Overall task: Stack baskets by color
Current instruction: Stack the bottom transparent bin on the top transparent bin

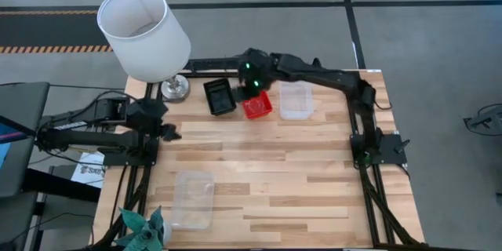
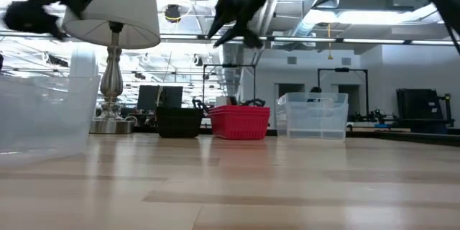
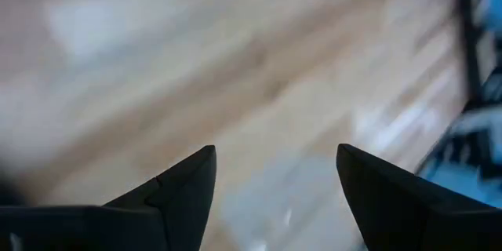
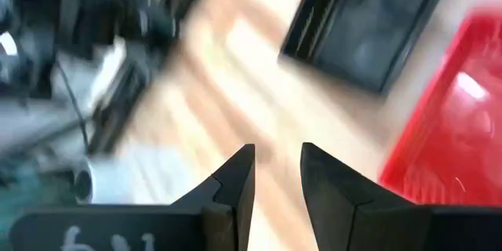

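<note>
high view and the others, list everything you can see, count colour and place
black basket: one, black, far edge of the table, beside the lamp base
red basket: one, red, between the black and the far clear basket
clear baskets: two, clear, one at the far edge, one near the front left
lamp: one, white shade, silver base, far left corner
left gripper: open, over the table's left side
right gripper: slightly open, empty, above the red basket's far end

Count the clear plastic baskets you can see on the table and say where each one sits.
2. One clear basket sits at the far edge, right of the red basket. The other lies near the front-left. Nested baskets may be hidden inside either.
</note>
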